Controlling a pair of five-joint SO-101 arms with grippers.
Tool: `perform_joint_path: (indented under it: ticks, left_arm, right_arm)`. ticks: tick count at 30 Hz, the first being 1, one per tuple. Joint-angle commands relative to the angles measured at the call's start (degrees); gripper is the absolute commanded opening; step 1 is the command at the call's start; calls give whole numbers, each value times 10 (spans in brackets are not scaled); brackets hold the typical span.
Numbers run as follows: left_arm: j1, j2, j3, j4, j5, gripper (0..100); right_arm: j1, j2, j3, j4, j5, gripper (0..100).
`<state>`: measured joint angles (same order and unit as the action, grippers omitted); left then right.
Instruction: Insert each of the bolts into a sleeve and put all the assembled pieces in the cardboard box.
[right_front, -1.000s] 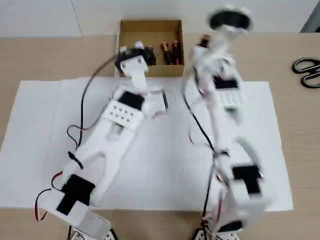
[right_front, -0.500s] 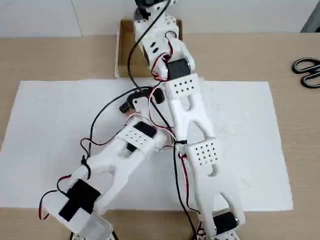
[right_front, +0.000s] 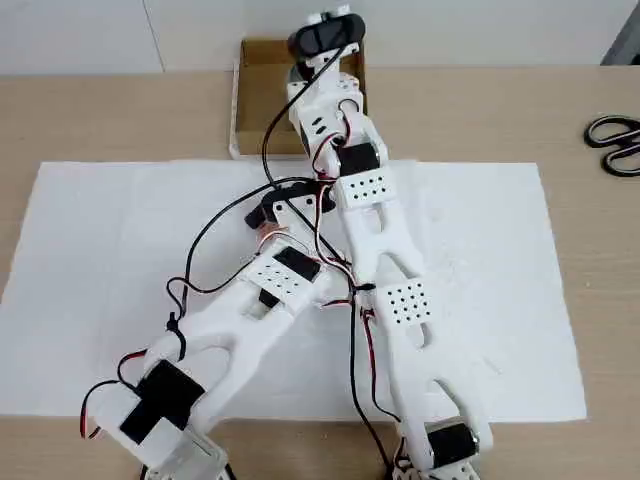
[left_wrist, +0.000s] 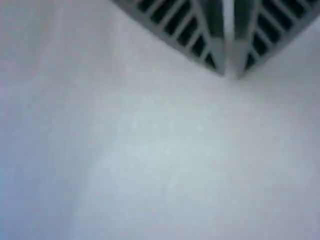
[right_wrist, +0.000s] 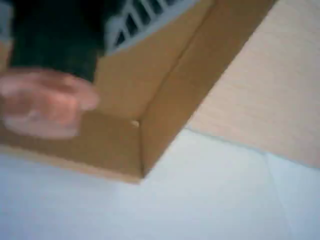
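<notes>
**Surface (right_front: 100, 110) check: cable snag risk**

Found left tool (left_wrist: 230, 67) tips together, empty, over white sheet (right_front: 100, 250), frame centre. Cannot tell right tool (right_wrist: 135, 20) grip at cardboard box (right_front: 255, 100), upper centre; dark pink-ended piece (right_wrist: 50, 50) inside its corner. Could snag crossed cables (right_front: 352, 350), dragging box.

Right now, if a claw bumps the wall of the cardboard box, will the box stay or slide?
Probably slide: the cardboard box is shallow and open, and nothing visible fixes it to the table. It looks light for its size, so a small nudge may shift it. Its thin wall might flex slightly first.
</notes>
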<state>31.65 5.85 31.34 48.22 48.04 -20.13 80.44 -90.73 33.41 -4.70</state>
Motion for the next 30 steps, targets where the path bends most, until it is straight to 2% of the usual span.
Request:
perform_joint_path:
  ticks: [1,6,13,15,17,20,23,25,26,30]
  left_arm:
    - [25,-4,0,-4,-2,6]
    - [25,-4,0,-5,-1,6]
    - [24,-4,-1,-6,2,7]
    - [21,-4,-1,-9,25,7]
    - [16,-4,-2,-11,45,7]
    - [-8,-4,-15,-6,58,6]
    - [-47,-18,-64,59,43,6]
    - [-79,-40,-109,109,40,6]
    - [-98,-49,-123,120,47,6]
    - [-175,-104,-181,183,76,6]
  right_arm:
    - [-1,3,-44,-19,8,95]
    - [1,13,-47,-22,17,268]
    - [3,10,-59,-22,15,286]
    - [7,-13,-59,-14,16,286]
    - [9,-64,-59,60,16,287]
    - [6,-210,-58,279,15,288]
    - [-8,-361,-54,506,15,288]
    - [-9,-419,-47,609,16,286]
    - [-7,-440,-44,638,18,286]
    - [53,-477,-11,640,17,285]
